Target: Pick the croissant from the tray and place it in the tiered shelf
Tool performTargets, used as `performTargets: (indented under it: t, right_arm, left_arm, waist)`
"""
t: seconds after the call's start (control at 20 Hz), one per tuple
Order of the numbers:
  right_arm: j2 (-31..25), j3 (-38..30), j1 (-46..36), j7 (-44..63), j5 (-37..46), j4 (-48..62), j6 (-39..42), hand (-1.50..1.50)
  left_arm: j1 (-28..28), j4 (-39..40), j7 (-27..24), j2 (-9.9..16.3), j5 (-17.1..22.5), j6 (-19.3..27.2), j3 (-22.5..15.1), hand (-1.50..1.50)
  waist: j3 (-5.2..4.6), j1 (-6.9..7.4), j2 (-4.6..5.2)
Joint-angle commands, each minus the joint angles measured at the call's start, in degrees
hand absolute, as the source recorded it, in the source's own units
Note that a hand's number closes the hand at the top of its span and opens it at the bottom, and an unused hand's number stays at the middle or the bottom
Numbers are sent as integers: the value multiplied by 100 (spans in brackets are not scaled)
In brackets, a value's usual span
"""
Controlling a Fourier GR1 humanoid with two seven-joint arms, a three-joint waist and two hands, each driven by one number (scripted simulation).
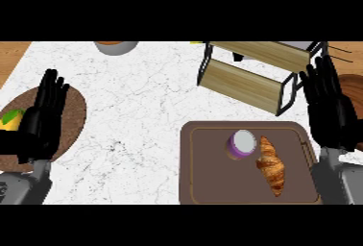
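The tray (195,163) sits at five o'clock on the surface (142,96). On it the croissant (272,165) lies lengthwise toward the right side, with a small cup (242,143) just beside it at its ten o'clock. The tiered shelf (255,72) stands behind the tray, at one o'clock. A round mat (71,120) lies at nine o'clock, under the left hand (39,120). A plant pot sits at eleven o'clock, at the far edge. The right hand (330,108) stands at three o'clock, right of the shelf
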Motion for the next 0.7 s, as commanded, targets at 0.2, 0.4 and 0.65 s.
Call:
performTargets:
  t: [0.2, 0.4, 0.65]
  right_arm:
    - [-1611, -904, 1082, -655, 555, -373, 637, 150]
    - [-2000, -1036, 2150, -197, 1347, 910, 331, 150]
    - [-1910, -1570, 2776, -1892, 651, 1210, 1517, -150]
  left_arm:
    - [966, 800, 808, 28, 446, -404, -163, 0]
    - [1072, 875, 1272, -174, 651, -571, -456, 0]
    - [698, 1534, 1229, -129, 684, -1241, -206, 0]
  waist:
    - [179, -404, -64]
    - [188, -383, 13]
    - [182, -158, -53]
